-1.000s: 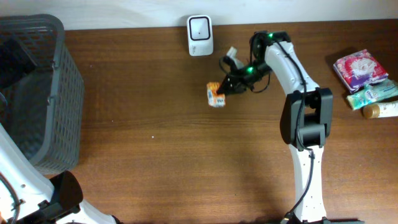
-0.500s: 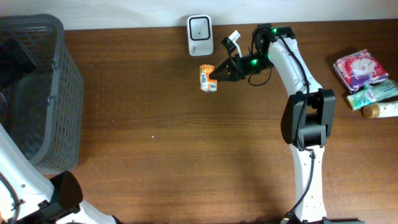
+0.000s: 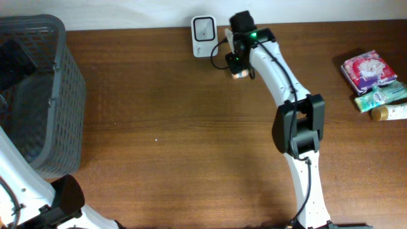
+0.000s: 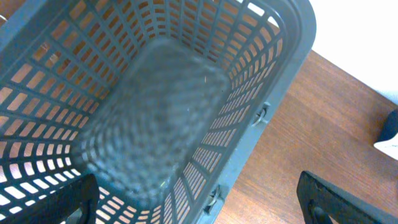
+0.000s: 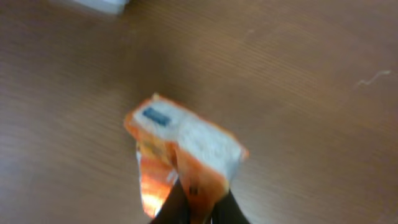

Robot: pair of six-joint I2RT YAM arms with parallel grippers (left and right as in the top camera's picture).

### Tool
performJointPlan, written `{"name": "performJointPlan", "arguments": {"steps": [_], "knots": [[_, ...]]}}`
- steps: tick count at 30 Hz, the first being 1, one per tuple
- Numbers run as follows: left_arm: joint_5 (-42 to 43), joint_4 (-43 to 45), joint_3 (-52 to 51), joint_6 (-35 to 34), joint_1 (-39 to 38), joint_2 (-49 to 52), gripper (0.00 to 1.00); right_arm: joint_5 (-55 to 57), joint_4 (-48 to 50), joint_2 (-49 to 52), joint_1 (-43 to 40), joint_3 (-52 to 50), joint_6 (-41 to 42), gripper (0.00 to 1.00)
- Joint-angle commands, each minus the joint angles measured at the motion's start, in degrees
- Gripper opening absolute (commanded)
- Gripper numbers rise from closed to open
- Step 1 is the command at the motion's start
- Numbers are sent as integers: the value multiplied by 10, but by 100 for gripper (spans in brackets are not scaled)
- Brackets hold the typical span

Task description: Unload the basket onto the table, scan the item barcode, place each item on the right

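Right gripper [image 5: 200,208], clamped on the lower edge of the orange packet [image 5: 186,143], holds it just beside the white scanner [image 3: 204,28], presumably to turn its barcode toward the reader. Left gripper [image 4: 199,206] hangs spread wide above the grey basket [image 4: 292,37], where nothing shows inside. Spare packets [image 3: 369,70] lie close together.

The orange packet [image 5: 183,152] is blurred in the right wrist view, its print unreadable; overhead, the right arm [image 3: 273,70] covers most of it.
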Motion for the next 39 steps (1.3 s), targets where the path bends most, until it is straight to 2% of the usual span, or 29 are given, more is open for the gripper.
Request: {"name": "performJointPlan", "arguments": {"steps": [1,3,5,8,10,17,20,24,36,38,39], "knots": [[2,0,-1,-3,2,1,99,202,134,2,41,12,-160,5],[2,0,-1,-3,2,1,99,201,235,2,59,12,-223,8],[2,0,-1,-3,2,1,99,181,342,2,70,12,-261,4],[2,0,-1,-3,2,1,99,51,383,3,70,12,-312,4],[2,0,-1,-3,2,1,99,16,406,12,70,12,-326,4],[2,0,-1,-3,2,1,99,59,417,34,71,11,-339,4],[2,0,-1,-3,2,1,99,110,415,34,71,11,-424,4],[2,0,-1,-3,2,1,99,151,416,34,71,11,-499,4],[2,0,-1,-3,2,1,99,156,416,34,99,11,-534,4],[2,0,-1,-3,2,1,99,162,417,34,106,11,-507,4],[2,0,-1,-3,2,1,99,163,417,33,108,11,-464,4]]}}
